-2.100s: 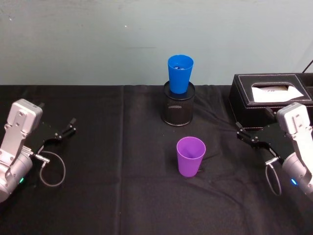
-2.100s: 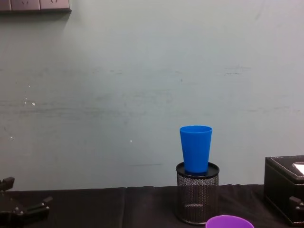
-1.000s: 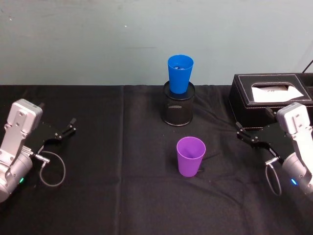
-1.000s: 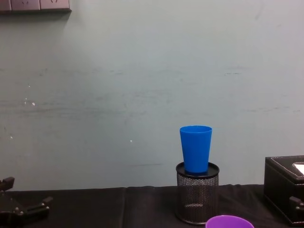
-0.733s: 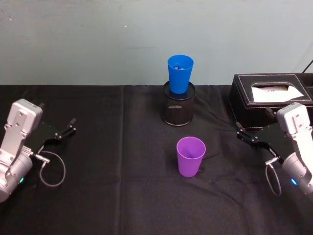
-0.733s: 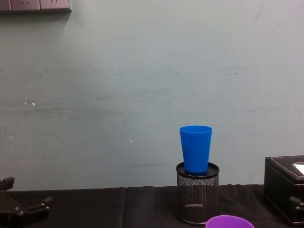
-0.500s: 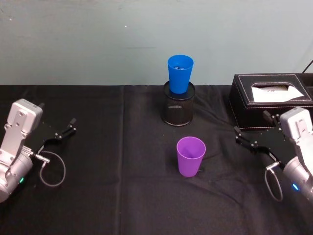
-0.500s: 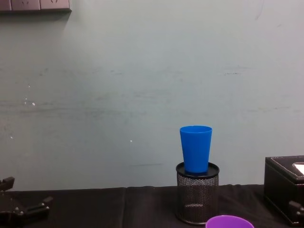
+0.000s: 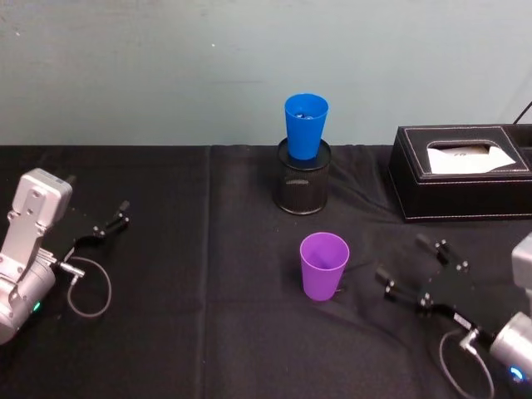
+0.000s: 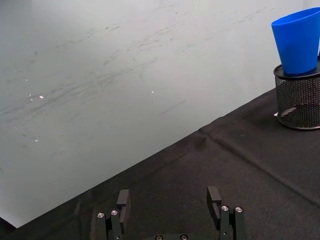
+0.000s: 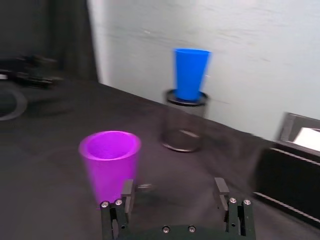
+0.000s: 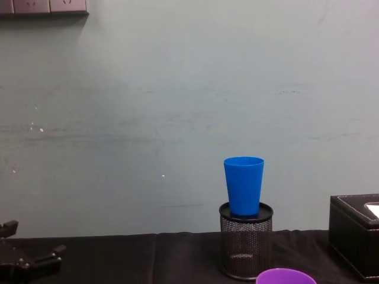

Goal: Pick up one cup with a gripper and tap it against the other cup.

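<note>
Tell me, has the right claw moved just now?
Yes. The right gripper, open, has drawn back from the tissue box toward the robot, nearer the purple cup. The left gripper stays parked at left.

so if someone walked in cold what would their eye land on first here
The bright blue plastic tumbler perched on the flat top of an upturned black wire-mesh pen holder at the back middle of the table. Next, the purple plastic tumbler upright in front of it, with the open right claw close on its right, apart from it; the left claw sits open at the far left.
</note>
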Controlling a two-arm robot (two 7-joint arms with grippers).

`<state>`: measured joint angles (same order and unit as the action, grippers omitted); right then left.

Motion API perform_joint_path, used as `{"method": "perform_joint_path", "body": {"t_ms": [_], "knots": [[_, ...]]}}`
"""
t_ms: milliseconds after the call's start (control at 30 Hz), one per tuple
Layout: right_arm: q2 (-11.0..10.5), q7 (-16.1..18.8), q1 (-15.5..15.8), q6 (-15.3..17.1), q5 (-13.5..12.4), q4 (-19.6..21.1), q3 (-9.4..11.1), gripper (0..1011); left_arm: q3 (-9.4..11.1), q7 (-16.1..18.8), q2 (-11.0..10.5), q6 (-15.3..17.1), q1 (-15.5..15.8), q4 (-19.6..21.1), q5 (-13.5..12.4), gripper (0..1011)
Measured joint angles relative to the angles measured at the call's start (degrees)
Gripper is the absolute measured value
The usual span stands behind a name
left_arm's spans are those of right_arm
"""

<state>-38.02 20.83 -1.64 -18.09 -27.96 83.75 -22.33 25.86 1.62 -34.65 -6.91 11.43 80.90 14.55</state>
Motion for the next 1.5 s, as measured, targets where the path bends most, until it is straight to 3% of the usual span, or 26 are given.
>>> {"method": "perform_joint_path", "body": {"t_ms": [67,200,333,700,1067,1500], "knots": [[-0.26,3.25,0.79,-1.64,-1.31,0.04,-0.13,1003,0.0,0.0,0.0,0.0,0.0,0.0,0.0,1000],[-0.39,6.47,1.54,-2.57,-1.86,0.53,-0.57,1003,0.0,0.0,0.0,0.0,0.0,0.0,0.0,1000],[-0.38,7.66,1.9,-2.39,-1.16,1.25,-1.06,1003,0.0,0.0,0.0,0.0,0.0,0.0,0.0,1000],[1.25,8.24,1.12,2.01,-0.07,3.23,-1.08,1003,0.0,0.0,0.0,0.0,-0.01,0.0,0.0,1000],[4.09,9.0,-0.83,5.97,-0.73,1.76,-0.95,1003,0.0,0.0,0.0,0.0,0.0,0.0,0.0,1000],[7.72,8.6,-3.56,6.02,3.67,-1.35,-1.25,1003,0.0,0.0,0.0,0.0,0.0,0.0,0.0,1000]]}}
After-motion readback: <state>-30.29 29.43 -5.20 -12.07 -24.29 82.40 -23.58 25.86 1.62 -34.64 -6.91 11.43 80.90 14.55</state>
